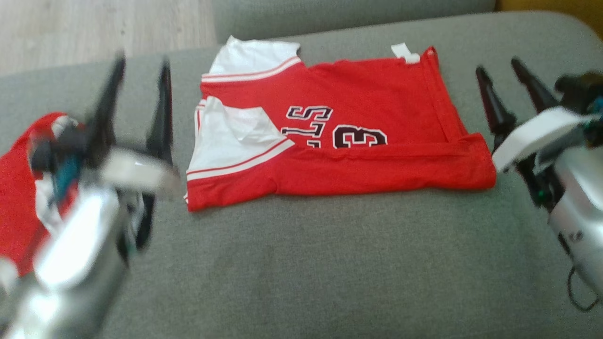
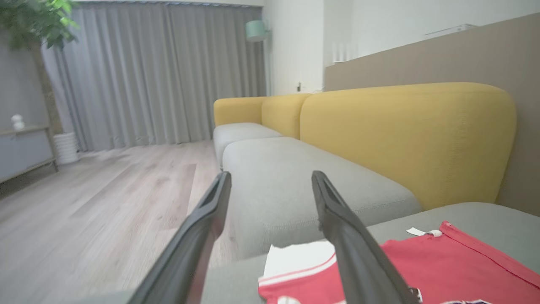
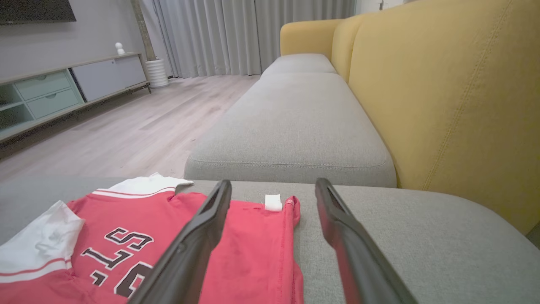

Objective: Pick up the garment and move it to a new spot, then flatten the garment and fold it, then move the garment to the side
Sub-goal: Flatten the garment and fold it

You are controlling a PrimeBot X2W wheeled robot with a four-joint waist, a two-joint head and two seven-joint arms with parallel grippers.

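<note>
A red garment (image 1: pixel 339 132) with white sleeves and dark lettering lies folded on the grey sofa cushion (image 1: pixel 306 263), its lower edge turned up over the front. My left gripper (image 1: pixel 142 61) hovers just left of its sleeve end, open and empty. In the left wrist view the left gripper (image 2: pixel 271 175) points past the garment (image 2: pixel 443 270) at its lower right. My right gripper (image 1: pixel 498 66) stands open and empty just right of the hem end. The right wrist view has the right gripper (image 3: pixel 274 183) above the hem corner of the garment (image 3: pixel 126 236).
Another red and white cloth (image 1: pixel 16 197) lies at the far left, partly under my left arm. A yellow backrest (image 3: pixel 443 84) runs along the right side. More grey cushions (image 3: pixel 295 105) stretch beyond. Wooden floor (image 2: pixel 105 190) and a low cabinet (image 3: pixel 63 84) lie past the sofa.
</note>
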